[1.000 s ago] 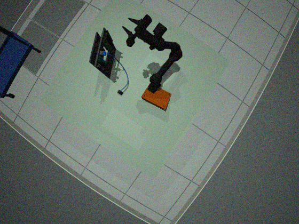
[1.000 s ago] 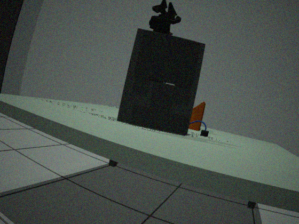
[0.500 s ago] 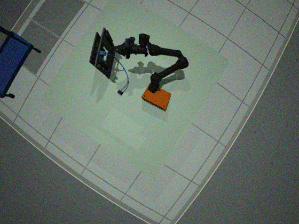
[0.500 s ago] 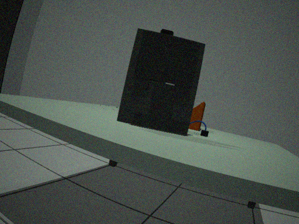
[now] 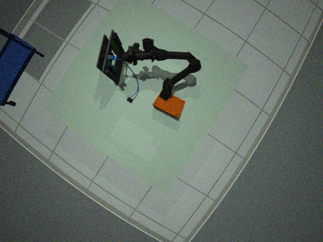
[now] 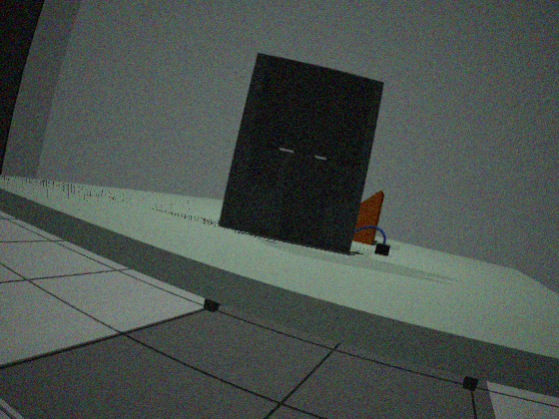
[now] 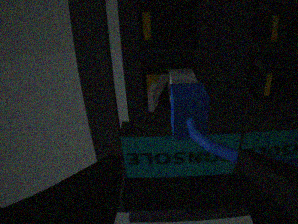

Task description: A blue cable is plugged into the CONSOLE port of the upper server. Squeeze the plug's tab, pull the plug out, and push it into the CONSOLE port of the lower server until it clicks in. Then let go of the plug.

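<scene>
From where I stand, the pale green surface (image 5: 138,135) (image 6: 165,234) spreads beneath the claw (image 5: 123,56) (image 7: 181,154). A blue cart (image 5: 14,64) is well apart from the claw, past the dark upright rack (image 5: 100,55) (image 6: 299,150) the claw faces. The black arm (image 5: 173,55) rises from the orange plate (image 5: 171,108) (image 6: 371,216) behind the claw, bends sharply at its elbow, then runs nearly straight to the rack, wrist and claw in line. The claw is partly spread, pinching nothing. The blue cable (image 5: 138,83) (image 6: 369,227) (image 7: 215,149) curves from just ahead of the claw down to a small black block (image 5: 130,99) (image 6: 382,248). Its blue plug (image 5: 111,57) (image 7: 190,107) sits at the rack, just in front of the claw, above an upside-down CONSOLE label (image 7: 170,160) in the wrist view; I can't tell which server that is.
</scene>
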`<state>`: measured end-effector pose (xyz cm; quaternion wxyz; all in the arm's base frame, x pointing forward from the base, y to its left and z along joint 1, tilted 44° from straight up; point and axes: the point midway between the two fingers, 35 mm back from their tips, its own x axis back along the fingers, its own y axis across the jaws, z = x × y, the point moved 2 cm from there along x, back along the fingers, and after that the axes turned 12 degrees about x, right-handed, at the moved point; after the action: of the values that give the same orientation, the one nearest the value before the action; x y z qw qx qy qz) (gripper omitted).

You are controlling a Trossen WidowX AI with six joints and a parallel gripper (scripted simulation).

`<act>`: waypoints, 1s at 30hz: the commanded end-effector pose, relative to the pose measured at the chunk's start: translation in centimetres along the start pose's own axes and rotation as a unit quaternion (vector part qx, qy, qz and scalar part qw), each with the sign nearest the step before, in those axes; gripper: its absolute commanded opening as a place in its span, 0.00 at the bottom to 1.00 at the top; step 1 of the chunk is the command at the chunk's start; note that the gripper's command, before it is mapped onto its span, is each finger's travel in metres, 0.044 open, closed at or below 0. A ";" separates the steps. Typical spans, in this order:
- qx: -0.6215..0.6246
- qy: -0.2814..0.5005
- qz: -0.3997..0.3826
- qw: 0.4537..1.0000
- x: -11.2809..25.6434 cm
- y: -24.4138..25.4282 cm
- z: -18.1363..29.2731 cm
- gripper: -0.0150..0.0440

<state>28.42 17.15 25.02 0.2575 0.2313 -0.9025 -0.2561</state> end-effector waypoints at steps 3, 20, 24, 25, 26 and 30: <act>0.002 0.006 0.002 1.000 -1.9 -0.4 -0.1 0.66; 0.002 0.005 0.001 1.000 -4.2 -0.4 -0.8 0.66; 0.002 0.005 0.001 1.000 -4.8 -0.4 -0.9 0.66; 0.002 0.005 0.001 1.000 -4.9 -0.5 -1.0 0.66; 0.002 0.005 0.001 1.000 -5.1 -0.5 -1.0 0.66; 0.002 0.005 0.001 1.000 -5.7 -0.5 -1.1 0.66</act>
<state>32.99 19.17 23.82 0.2598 0.2299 -0.9025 -0.2552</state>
